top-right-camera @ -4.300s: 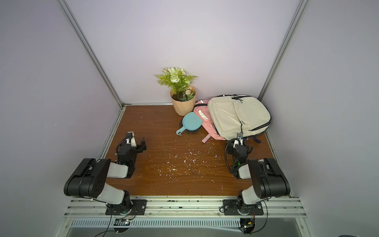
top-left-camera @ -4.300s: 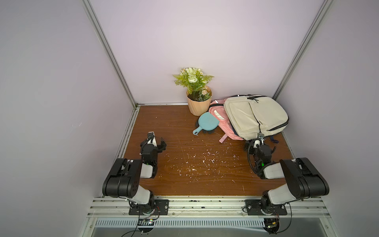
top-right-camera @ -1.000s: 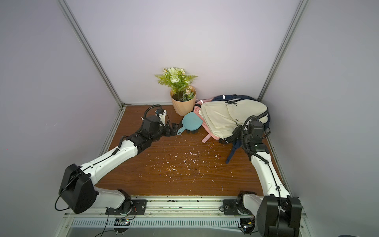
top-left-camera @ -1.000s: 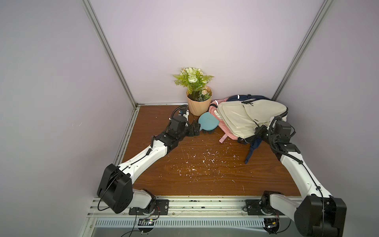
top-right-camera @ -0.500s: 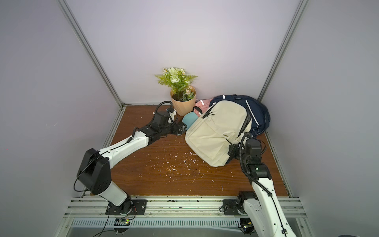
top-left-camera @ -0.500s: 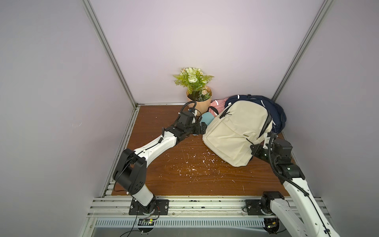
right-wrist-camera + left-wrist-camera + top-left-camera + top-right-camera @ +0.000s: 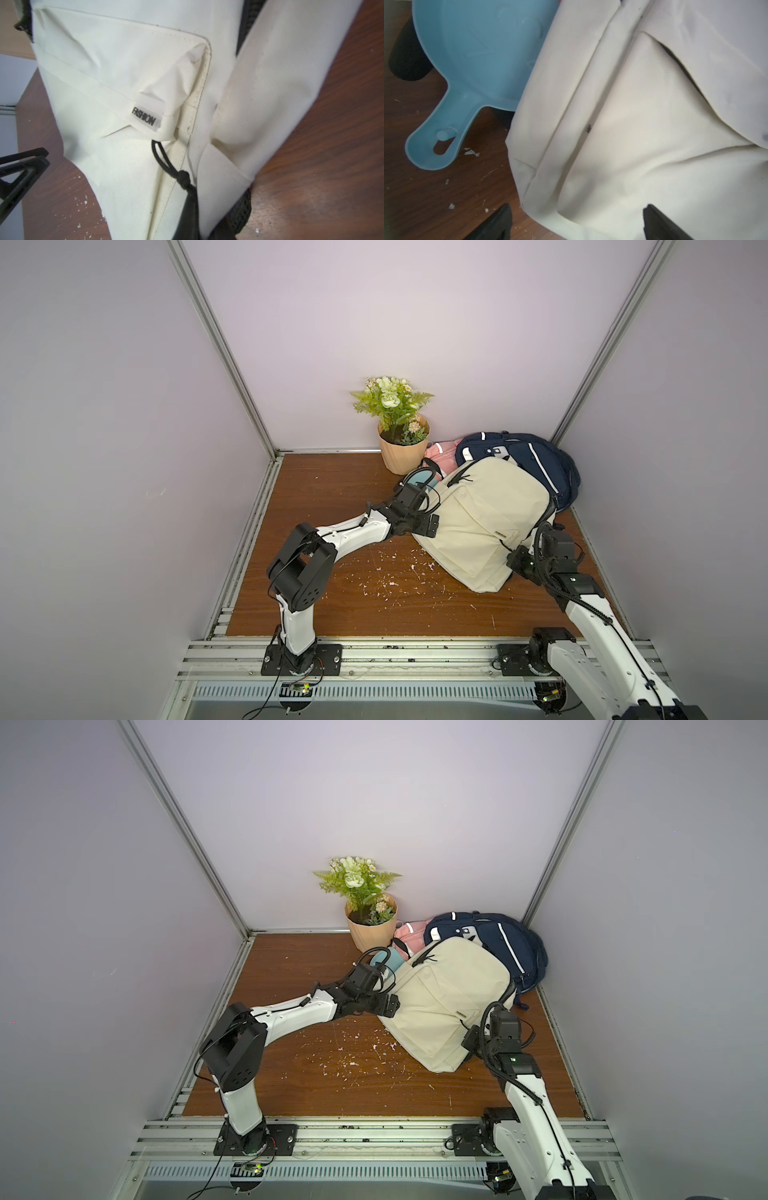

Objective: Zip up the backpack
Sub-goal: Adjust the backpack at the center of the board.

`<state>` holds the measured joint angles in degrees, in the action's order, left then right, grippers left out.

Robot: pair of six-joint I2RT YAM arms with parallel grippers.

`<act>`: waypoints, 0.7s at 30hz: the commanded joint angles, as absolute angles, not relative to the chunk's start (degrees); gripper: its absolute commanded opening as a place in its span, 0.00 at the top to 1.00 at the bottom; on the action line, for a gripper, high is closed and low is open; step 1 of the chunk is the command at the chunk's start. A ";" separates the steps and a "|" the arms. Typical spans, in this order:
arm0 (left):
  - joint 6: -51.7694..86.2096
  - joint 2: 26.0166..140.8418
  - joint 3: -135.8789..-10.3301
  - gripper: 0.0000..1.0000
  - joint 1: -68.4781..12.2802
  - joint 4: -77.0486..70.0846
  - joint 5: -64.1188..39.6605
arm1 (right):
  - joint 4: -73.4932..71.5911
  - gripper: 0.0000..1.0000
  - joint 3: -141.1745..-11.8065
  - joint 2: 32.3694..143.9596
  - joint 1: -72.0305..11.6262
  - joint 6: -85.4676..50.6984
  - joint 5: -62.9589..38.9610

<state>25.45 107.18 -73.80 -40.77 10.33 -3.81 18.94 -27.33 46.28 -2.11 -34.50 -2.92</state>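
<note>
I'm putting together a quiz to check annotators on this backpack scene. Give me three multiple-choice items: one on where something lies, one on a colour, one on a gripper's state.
1. Where is the navy backpack relative to the cream backpack?
A) behind it, toward the back wall
B) in front of it, by the front rail
C) under the left arm's base

2. What colour is the handled dish partly hidden by the cream backpack?
A) red
B) light blue
C) yellow

3. How is the left gripper?
A) shut on a strap
B) shut on the dish's handle
C) open, at the cream backpack's edge

Answers:
1 A: both top views show it in the far corner behind the cream one.
2 B: the left wrist view shows it plainly.
3 C: its fingers stand wide apart in the left wrist view.
</note>
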 commanded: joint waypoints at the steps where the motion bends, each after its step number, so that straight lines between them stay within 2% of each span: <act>1: 25.16 109.44 -75.02 0.01 -39.57 8.70 -3.16 | 20.56 1.00 -30.34 47.24 -1.71 -34.38 1.13; 9: 24.10 116.44 -80.60 0.02 -38.41 8.46 -9.14 | 18.81 1.00 -30.71 49.55 -1.59 -33.75 1.30; 14: 23.76 114.37 -77.09 0.23 -40.01 4.57 -11.82 | 18.64 1.00 -31.11 49.87 -1.59 -32.84 1.76; 21: 26.28 105.14 -67.86 0.59 -44.55 1.05 -3.55 | 18.24 1.00 -31.32 49.42 -1.59 -30.48 2.02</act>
